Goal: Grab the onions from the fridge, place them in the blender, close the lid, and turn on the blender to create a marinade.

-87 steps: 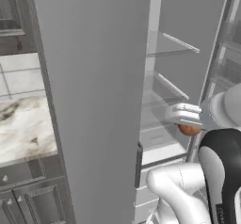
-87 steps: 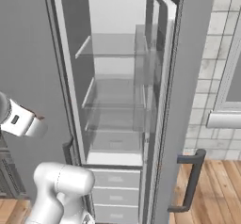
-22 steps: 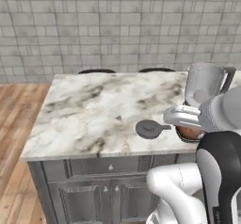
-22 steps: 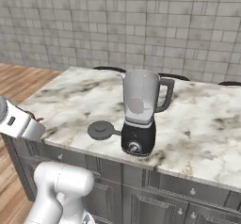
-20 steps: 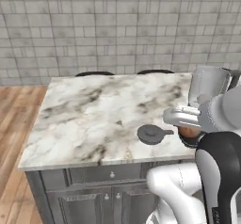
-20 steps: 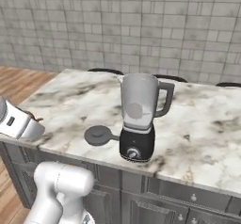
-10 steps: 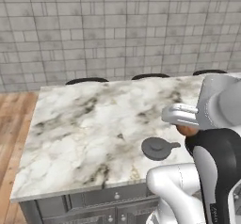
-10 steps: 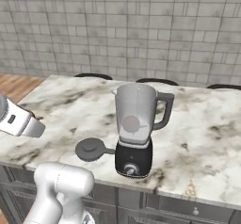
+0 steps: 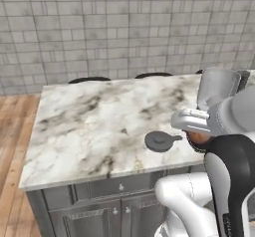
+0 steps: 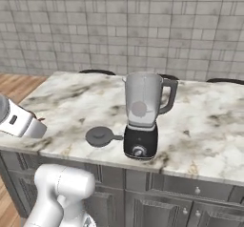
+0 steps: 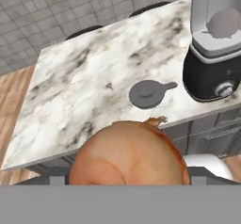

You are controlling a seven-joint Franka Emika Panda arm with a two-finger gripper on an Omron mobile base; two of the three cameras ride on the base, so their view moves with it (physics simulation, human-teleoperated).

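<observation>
My gripper (image 9: 194,130) is shut on an onion (image 11: 128,158), a reddish-brown bulb that looms large at the bottom of the hand view and hides the fingertips. It hangs at the counter's front edge, just right of the lid (image 9: 160,141). The lid (image 10: 99,136) is a dark grey disc lying flat on the marble beside the blender (image 10: 142,116). The blender's jar (image 11: 217,16) stands open-topped, and a round shape shows through its wall. The fridge is out of view.
The marble island counter (image 9: 94,126) has grey cabinets (image 10: 157,202) below it. Dark stool tops (image 9: 88,79) sit along its far edge in front of a grey brick wall. Wooden floor (image 9: 12,146) lies to the left.
The base has driven from the fridge to the island, so the whole scene has shifted and the blender and lid now stand slightly farther off than a moment ago. The onion stays in my grip throughout.
</observation>
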